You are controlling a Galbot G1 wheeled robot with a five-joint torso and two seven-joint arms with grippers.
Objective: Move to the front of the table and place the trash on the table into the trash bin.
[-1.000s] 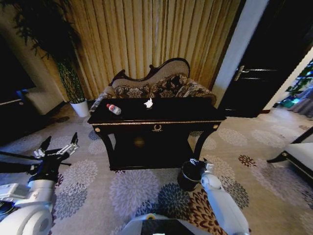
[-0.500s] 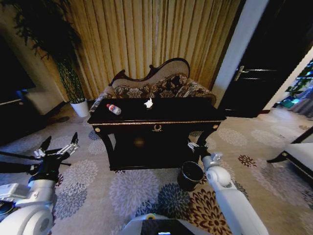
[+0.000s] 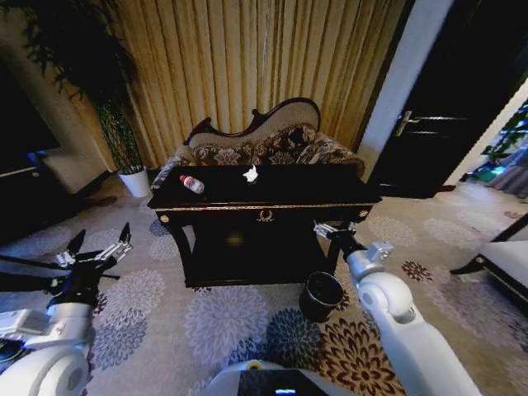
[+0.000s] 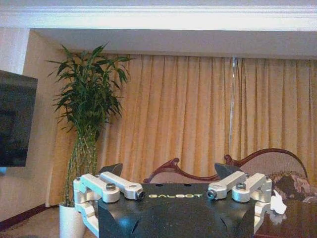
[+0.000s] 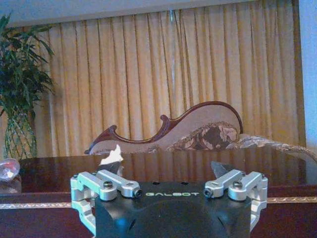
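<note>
Trash was left lying on the surface, untouched by either tool. The right tool was held raised in front of the surface's right front corner, higher than the gold edge trim and above the trash bin, with its fingers spread apart and nothing between them. In the right wrist view the same tool was seen a little higher than the glossy top, its two dark fingertips well separated. The crumpled white tissue was seen beyond the tool on the top, and the red-capped bottle was cut off at the edge of that view. The left tool was held raised at the robot's left side over the patterned carpet, well apart from the surface, with its fingers likewise spread and empty. In the left wrist view that tool was pointed toward the curtains.

In the head view the bottle was lying on its side near the left end of the top, and the tissue was lying near the middle toward the rear edge. The bin was standing upright on the carpet, just beside the right front leg of the surface. A carved sofa was placed behind the surface, against the curtains, and a potted plant was standing at the far left.
</note>
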